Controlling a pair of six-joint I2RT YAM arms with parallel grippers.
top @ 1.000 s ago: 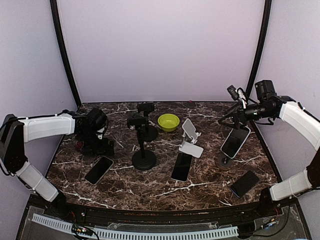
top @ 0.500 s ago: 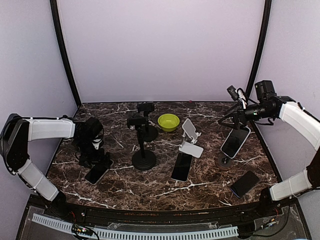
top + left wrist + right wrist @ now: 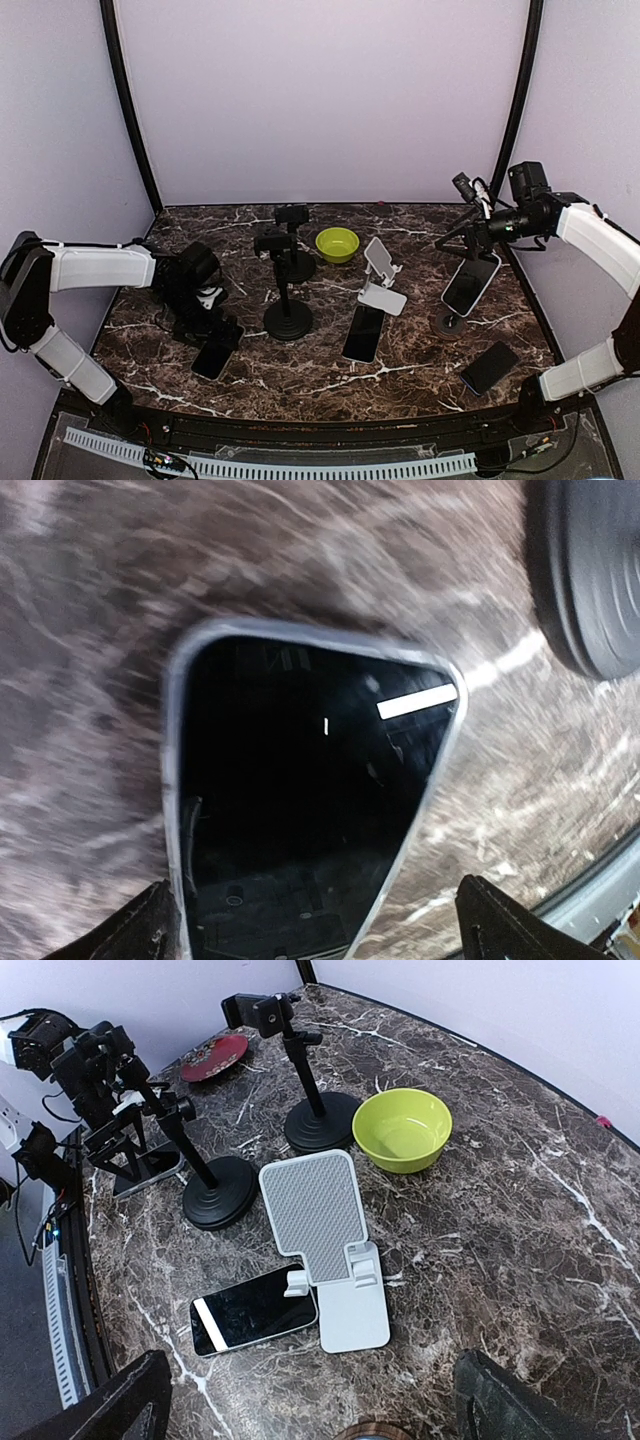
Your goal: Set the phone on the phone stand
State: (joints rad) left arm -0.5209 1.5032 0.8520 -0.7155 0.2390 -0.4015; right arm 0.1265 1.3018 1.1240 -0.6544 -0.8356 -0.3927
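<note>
Low at the near left, the left gripper (image 3: 325,930), jaws spread wide, one fingertip at each lower corner of the wrist view and the phone (image 3: 300,800) flat and face up on the marble table (image 3: 420,375) between them, not yet pinched. Looks like a stance for closing across the narrow sides and lifting. Just beside it, the round base of a black pole stand (image 3: 288,322), clamp head vacant, probably the destination. High at the far right, the right gripper (image 3: 318,1408), jaws likewise wide and holding nothing, above the right-hand stand (image 3: 447,322) with a mounted phone (image 3: 471,283) propped upright on it; likely parked there to leave the left arm room. By count: four phones, namely the one under the left gripper, the mounted one, a central phone (image 3: 363,333) flat by the white folding stand (image 3: 380,280), and a near-right phone (image 3: 488,368) lying flat. Four stands, counting a second black pole stand (image 3: 293,262) farther back. One green bowl (image 3: 337,243). One red plate (image 3: 212,1057).
</note>
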